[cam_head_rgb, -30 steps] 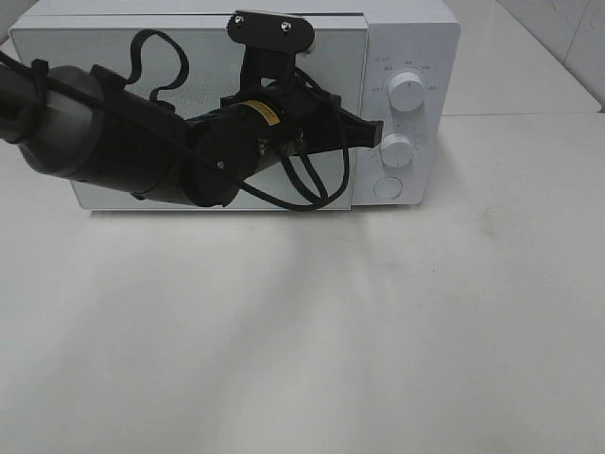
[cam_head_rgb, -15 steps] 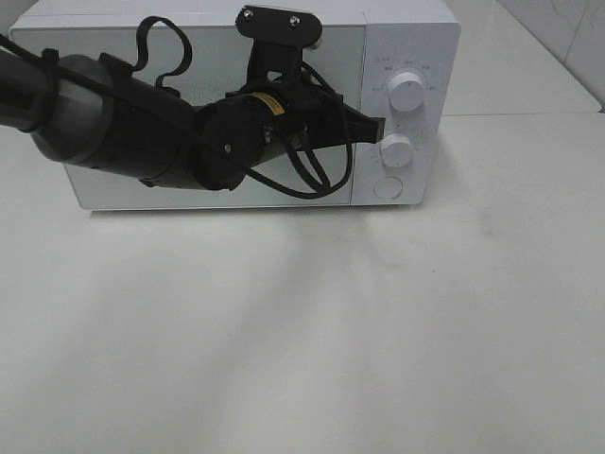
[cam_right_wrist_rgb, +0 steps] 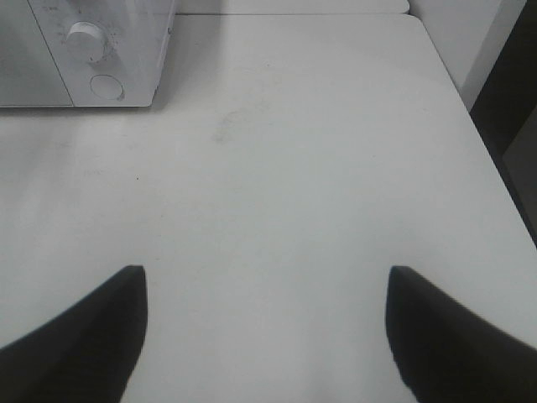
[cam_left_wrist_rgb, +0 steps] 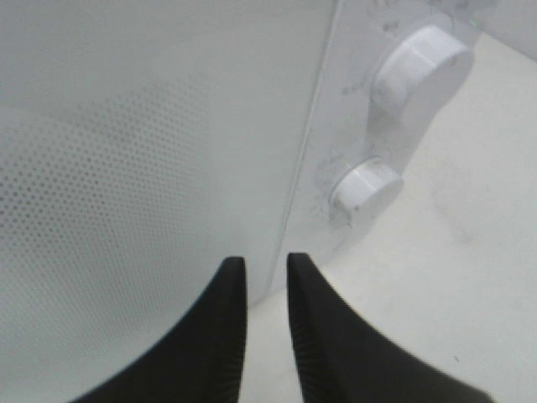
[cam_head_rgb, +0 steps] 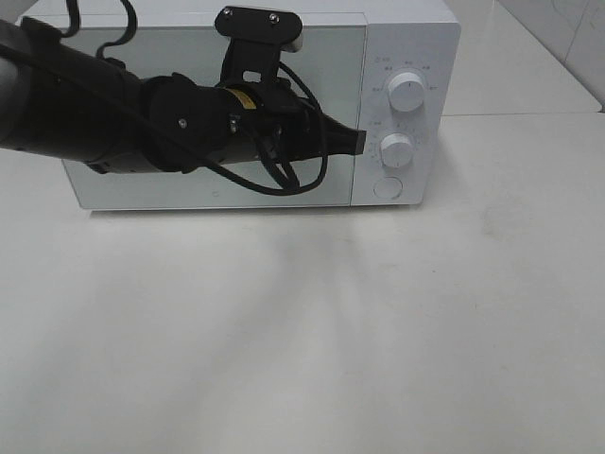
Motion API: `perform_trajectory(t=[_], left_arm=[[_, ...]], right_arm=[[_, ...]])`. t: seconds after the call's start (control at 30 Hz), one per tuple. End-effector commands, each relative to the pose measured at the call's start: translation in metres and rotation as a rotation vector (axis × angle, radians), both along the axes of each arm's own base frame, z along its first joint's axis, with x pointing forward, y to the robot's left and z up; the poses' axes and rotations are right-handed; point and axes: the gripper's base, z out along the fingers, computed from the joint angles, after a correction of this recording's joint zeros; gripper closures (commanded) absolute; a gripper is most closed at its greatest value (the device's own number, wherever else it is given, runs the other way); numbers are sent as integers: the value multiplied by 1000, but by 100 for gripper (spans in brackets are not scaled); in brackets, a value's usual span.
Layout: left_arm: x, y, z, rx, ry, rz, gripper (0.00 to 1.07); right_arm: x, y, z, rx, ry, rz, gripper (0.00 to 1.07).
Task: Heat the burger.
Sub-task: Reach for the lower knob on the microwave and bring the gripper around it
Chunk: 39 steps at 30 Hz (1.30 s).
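Note:
The burger is hidden; no view shows it. The white microwave (cam_head_rgb: 336,76) stands at the back of the table with its door closed. My left gripper (cam_head_rgb: 357,142) hovers in front of the door's right edge, just left of the lower knob (cam_head_rgb: 397,149) and apart from it. The left wrist view shows the gripper (cam_left_wrist_rgb: 264,262) with a narrow gap between its black fingertips and nothing in it, facing the door seam near the lower knob (cam_left_wrist_rgb: 367,189). My right gripper (cam_right_wrist_rgb: 267,277) is wide open over bare table, holding nothing.
The control panel has an upper knob (cam_head_rgb: 406,92) and a round button (cam_head_rgb: 388,187) below the lower knob. The left arm and its cables lie across the door. The white table (cam_head_rgb: 302,331) spreads in front, with its right edge (cam_right_wrist_rgb: 482,143) in the right wrist view.
My left gripper has drawn back leftward off the lower knob, and its fingers have parted slightly. The arm has swung higher across the door. The right gripper's state is unchanged.

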Motion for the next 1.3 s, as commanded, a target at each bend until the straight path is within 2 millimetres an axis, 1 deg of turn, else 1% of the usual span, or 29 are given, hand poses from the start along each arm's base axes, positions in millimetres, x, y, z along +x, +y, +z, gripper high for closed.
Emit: perform_trajectory(t=[0.03, 0.07, 0.1, 0.13, 0.17, 0.2, 0.23, 0.27, 0.3, 0.37, 0.4, 0.47, 0.53, 0.63, 0.67, 0.7, 0.73, 0.8, 0.83, 0.9, 1.0, 1.03, 1.07, 1.1, 1.17, 1.2, 1.23, 1.27, 1.3], left_arm=[[-16, 5, 13, 23, 81, -51, 59], [-16, 5, 13, 23, 81, -51, 59], [-20, 7, 15, 28, 96, -58, 49], [-26, 11, 19, 39, 131, -76, 31], [-26, 11, 19, 39, 131, -76, 31], [-29, 11, 20, 47, 152, -88, 20], [-36, 15, 25, 78, 204, -125, 4], [-36, 15, 25, 78, 204, -125, 4], [-41, 19, 28, 100, 256, -150, 5], [-43, 20, 28, 118, 279, -164, 5], [-47, 25, 29, 154, 321, -189, 5], [-48, 27, 28, 169, 339, -195, 5], [-51, 33, 27, 199, 394, -211, 5], [-57, 46, 27, 258, 520, -240, 5], [-57, 46, 27, 258, 520, -240, 5], [-60, 54, 27, 285, 585, -254, 5], [-60, 54, 27, 285, 585, -254, 5], [-63, 67, 31, 311, 667, -262, 5], [-63, 67, 31, 311, 667, -262, 5], [-62, 85, 37, 309, 748, -226, 5], [-61, 91, 40, 304, 762, -210, 5], [-59, 102, 45, 296, 780, -180, 5], [-58, 108, 48, 294, 786, -164, 6], [-58, 108, 48, 294, 786, -164, 6], [-56, 133, 65, 281, 779, -106, 6], [-56, 133, 65, 281, 779, -106, 6], [-56, 140, 70, 279, 776, -86, 6], [-56, 154, 79, 273, 765, -41, 6], [-56, 154, 79, 273, 765, -41, 6]], right_arm=[[-4, 0, -1, -1, -24, -7, 32], [-4, 0, -1, -1, -24, -7, 32], [-4, 0, -1, -1, -24, -7, 32], [-4, 0, -1, -1, -24, -7, 32], [-4, 0, -1, -1, -24, -7, 32], [-4, 0, -1, -1, -24, -7, 32], [-4, 0, -1, -1, -24, -7, 32], [-4, 0, -1, -1, -24, -7, 32], [-4, 0, -1, -1, -24, -7, 32], [-4, 0, -1, -1, -24, -7, 32], [-4, 0, -1, -1, -24, -7, 32], [-4, 0, -1, -2, -24, -6, 32], [-4, 0, -1, -3, -24, -4, 32], [-4, 0, -1, -10, -24, 1, 32], [-4, 0, -1, -10, -24, 1, 32], [-4, 0, -1, -10, -24, 1, 32], [-4, 0, -1, -10, -24, 1, 32], [-4, 0, -1, -10, -24, 1, 32], [-4, 0, -1, -10, -24, 1, 32], [-4, 0, -1, -10, -24, 1, 32], [-4, 0, -1, -9, -24, 0, 32], [-4, 0, -1, -9, -24, 0, 32], [-4, 0, -1, -9, -24, 0, 32], [-4, 0, -1, -9, -24, 0, 32], [-4, 0, -1, -9, -24, 0, 32], [-4, 0, -1, -9, -24, 0, 32], [-4, 0, -1, -9, -24, 0, 32], [-4, 0, -1, -9, -24, 0, 32], [-4, 0, -1, -9, -24, 0, 32]])
